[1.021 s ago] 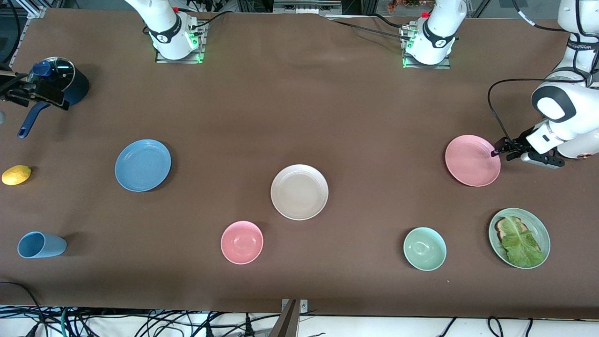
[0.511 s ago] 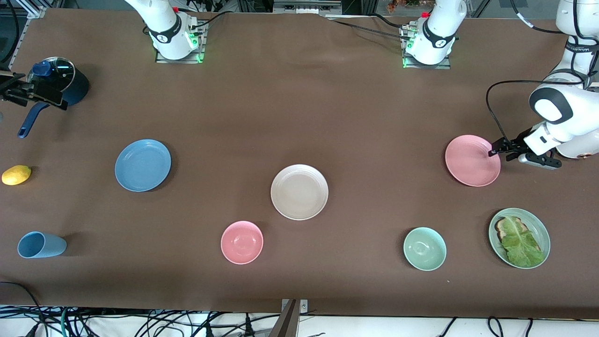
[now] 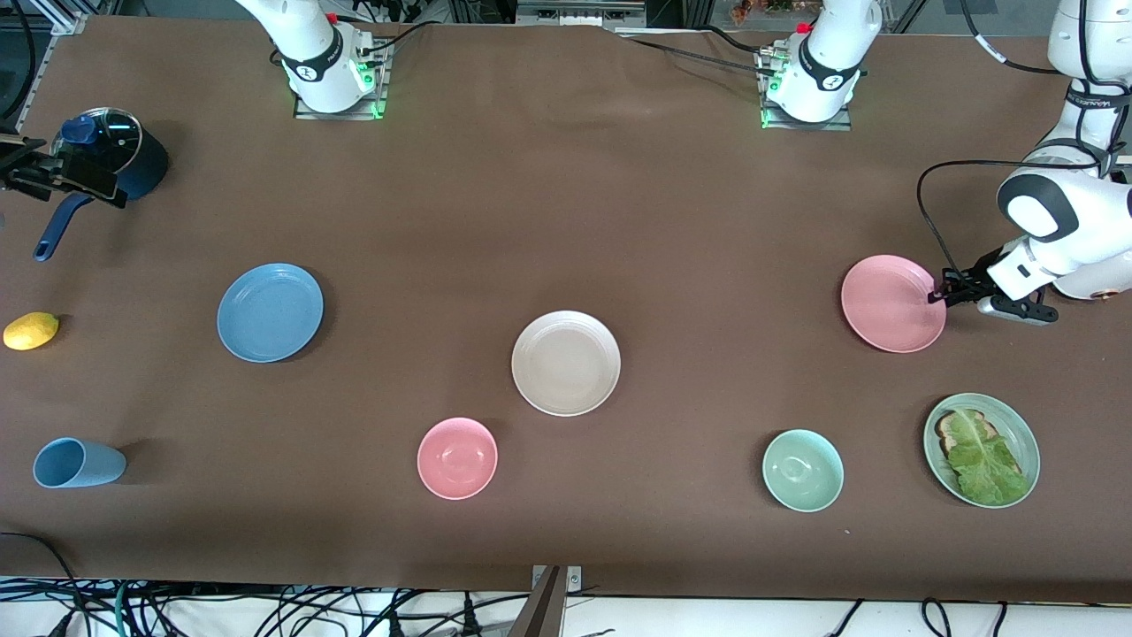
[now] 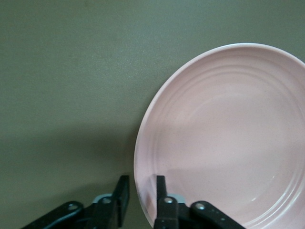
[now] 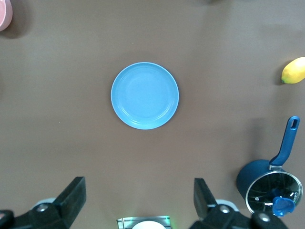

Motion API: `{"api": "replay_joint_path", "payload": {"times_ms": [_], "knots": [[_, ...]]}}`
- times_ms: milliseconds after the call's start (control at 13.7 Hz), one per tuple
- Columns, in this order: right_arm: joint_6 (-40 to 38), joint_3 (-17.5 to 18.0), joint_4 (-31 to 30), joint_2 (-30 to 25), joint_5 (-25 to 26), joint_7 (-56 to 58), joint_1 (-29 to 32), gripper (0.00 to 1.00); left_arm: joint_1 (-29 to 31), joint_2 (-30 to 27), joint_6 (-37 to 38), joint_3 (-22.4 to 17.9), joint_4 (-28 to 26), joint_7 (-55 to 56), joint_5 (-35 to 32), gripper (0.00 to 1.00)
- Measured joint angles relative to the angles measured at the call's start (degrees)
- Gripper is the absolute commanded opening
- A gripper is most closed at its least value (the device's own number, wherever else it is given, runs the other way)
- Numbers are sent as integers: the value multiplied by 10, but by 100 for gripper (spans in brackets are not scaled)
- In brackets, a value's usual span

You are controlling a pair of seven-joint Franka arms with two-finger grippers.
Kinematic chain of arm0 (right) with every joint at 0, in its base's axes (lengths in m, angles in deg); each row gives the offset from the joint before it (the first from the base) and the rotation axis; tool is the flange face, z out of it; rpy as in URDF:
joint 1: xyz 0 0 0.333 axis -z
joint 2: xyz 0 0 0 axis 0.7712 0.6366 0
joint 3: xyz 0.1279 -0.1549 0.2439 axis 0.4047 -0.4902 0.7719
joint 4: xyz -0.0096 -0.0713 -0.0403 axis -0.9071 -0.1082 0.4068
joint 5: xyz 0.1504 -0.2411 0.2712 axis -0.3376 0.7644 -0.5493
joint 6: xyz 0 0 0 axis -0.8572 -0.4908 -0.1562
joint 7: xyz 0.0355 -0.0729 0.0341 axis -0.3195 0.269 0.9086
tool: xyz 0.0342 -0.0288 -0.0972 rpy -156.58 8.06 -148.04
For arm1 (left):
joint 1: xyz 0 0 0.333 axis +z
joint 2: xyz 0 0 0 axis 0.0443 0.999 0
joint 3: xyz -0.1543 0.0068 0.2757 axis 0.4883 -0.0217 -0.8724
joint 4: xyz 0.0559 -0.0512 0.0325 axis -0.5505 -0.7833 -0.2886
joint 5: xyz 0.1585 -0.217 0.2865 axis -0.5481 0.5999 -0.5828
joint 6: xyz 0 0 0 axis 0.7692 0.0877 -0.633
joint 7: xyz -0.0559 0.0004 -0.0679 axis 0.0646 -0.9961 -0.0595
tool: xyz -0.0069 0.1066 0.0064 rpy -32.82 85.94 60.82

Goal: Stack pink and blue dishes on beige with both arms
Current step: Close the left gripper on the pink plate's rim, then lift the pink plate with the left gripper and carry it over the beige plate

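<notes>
Left gripper (image 4: 141,200) is closing on the pink plate (image 3: 892,303) rim at its 3 o'clock edge; right gripper (image 5: 138,198) hangs wide above the blue plate (image 3: 270,312); beige plate (image 3: 566,363) sits mid-table

A: Pink plate (image 4: 228,138), blue plate (image 3: 270,312), beige plate (image 3: 566,363): matt, smooth, faint ridges.
B: Table (image 3: 566,203): matt brown covering. Pot lid (image 5: 272,190): glossy glass. Fingers (image 4: 160,193): black, slightly shiny.

From high up we face both robot bases across the brown worktop (image 3: 566,221). Our left wrist view sits close against the shallow round matte pink plate (image 4: 228,138); the right looks down from well above the matching sky-blue plate (image 5: 145,95). The front view shares both.
</notes>
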Motion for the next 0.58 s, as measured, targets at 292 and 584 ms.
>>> {"api": "replay_joint_path", "payload": {"times_ms": [292, 584], "knots": [[0, 0, 0, 0, 0, 0, 0, 100, 0, -1, 4, 0, 3, 1, 0, 0], [0, 0, 0, 0, 0, 0, 0, 100, 0, -6, 22, 0, 11, 3, 0, 0]]}}
